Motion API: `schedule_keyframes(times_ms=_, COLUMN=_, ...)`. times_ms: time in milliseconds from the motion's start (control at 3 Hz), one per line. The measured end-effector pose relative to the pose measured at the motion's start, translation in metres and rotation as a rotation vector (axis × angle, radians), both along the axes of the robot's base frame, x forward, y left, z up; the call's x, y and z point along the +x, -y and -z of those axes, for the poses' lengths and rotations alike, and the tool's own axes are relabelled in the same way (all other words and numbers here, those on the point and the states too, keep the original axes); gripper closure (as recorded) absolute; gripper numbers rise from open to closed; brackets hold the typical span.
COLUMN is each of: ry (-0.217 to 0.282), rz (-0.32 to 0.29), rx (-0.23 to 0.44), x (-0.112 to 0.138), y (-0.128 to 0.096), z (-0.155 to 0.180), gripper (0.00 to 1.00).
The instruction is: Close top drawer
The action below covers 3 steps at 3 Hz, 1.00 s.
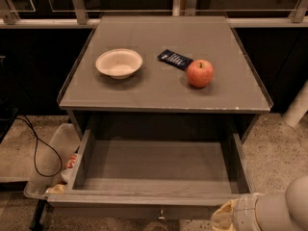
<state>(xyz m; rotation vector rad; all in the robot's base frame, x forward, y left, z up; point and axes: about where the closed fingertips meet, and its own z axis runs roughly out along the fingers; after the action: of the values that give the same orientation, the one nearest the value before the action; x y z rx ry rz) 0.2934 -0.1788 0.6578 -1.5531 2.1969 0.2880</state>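
Note:
The top drawer (159,165) is pulled far out from under the grey cabinet top; it is wide, shallow and empty inside. Its front panel (134,208) runs along the bottom of the view, with a small round metal knob (162,214) at its centre. The white arm (274,211) enters at the bottom right, just right of the drawer front. The gripper itself is partly in view at the drawer front's right end.
On the cabinet top (168,90) stand a white bowl (119,62), a dark snack packet (175,59) and a red apple (199,73). A clear plastic bin (50,162) and a black cable (36,148) lie on the floor at left. A white post (298,105) stands at right.

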Motion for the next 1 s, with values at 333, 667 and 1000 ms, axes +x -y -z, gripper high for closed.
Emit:
schedule_keyframes(times_ms=333, ry=0.000, rz=0.000, rx=0.000, x=0.000, y=0.000, z=0.000, gripper=0.34)
schedule_keyframes(times_ms=667, ry=-0.021, rz=0.007, rx=0.014, x=0.002, y=0.001, z=0.005, gripper=0.11)
schedule_keyframes(times_ms=1000, ry=-0.015, rz=0.009, rx=0.034, x=0.010, y=0.000, z=0.007, gripper=0.00)
